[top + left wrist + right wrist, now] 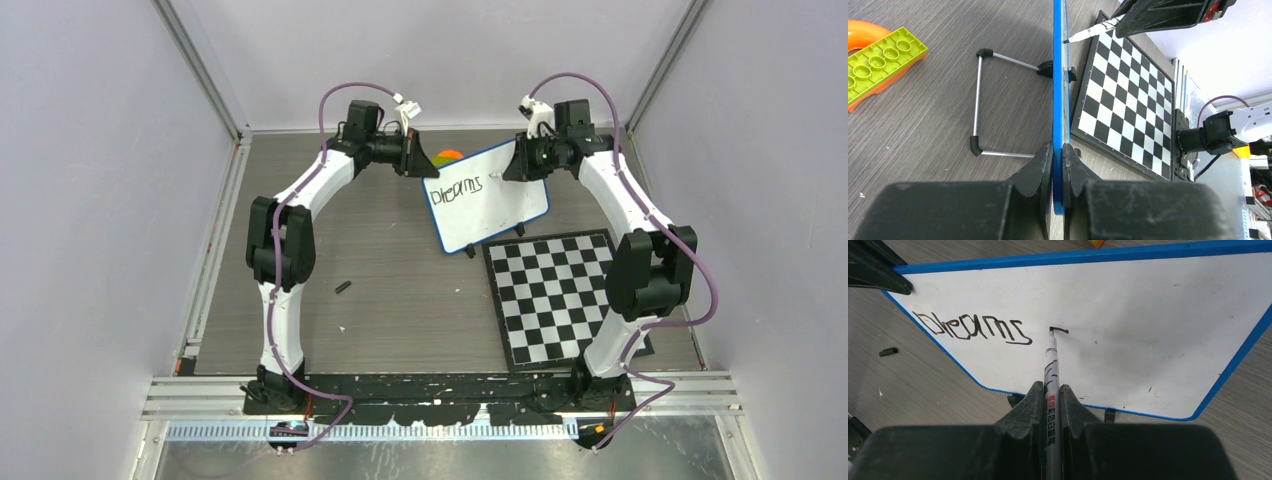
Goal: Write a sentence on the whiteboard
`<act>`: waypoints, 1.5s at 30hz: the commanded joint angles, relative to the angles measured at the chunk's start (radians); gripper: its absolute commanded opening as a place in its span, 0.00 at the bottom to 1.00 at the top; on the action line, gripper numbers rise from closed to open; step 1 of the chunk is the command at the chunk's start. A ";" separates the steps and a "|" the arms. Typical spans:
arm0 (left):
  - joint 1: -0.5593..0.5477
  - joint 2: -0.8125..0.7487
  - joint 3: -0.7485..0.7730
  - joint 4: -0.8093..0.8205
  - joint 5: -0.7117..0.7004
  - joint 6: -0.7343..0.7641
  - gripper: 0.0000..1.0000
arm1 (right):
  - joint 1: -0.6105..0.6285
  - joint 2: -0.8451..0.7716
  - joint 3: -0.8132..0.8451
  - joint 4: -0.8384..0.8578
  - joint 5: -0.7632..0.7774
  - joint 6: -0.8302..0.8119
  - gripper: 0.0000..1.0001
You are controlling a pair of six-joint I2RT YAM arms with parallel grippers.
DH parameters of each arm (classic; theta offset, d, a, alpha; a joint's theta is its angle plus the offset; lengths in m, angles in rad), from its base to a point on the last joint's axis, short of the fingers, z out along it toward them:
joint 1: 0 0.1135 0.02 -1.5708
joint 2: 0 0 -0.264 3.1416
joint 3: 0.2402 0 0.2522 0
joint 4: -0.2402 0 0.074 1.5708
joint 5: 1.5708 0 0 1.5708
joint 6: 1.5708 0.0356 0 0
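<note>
The whiteboard (pixel 500 205) stands tilted on its wire stand at the back middle of the table. My left gripper (pixel 418 160) is shut on its blue rim (pixel 1058 100) at the upper left corner. My right gripper (pixel 518 162) is shut on a white marker (pixel 1050 390), whose tip touches the board face (pixel 1148 330). The sentence (pixel 975 330) reads "Dreams" in black, with a short fresh stroke (pixel 1059 330) at the marker tip just to its right. The marker tip also shows in the left wrist view (pixel 1083 34).
A black-and-white checkered board (pixel 560 295) lies flat in front of the whiteboard on the right. A small black cap (pixel 343 287) lies on the table left of centre. A green brick (pixel 878 62) on an orange piece (pixel 863 32) lies behind the whiteboard.
</note>
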 commanded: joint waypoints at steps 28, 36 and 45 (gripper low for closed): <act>-0.054 0.033 -0.004 -0.105 0.022 0.041 0.00 | -0.025 -0.001 0.048 0.039 0.046 -0.028 0.00; -0.054 0.035 -0.004 -0.106 0.020 0.043 0.00 | -0.025 0.000 0.034 0.031 0.029 -0.025 0.00; -0.055 0.035 -0.006 -0.105 0.018 0.043 0.00 | -0.024 -0.027 -0.036 0.022 0.027 -0.055 0.00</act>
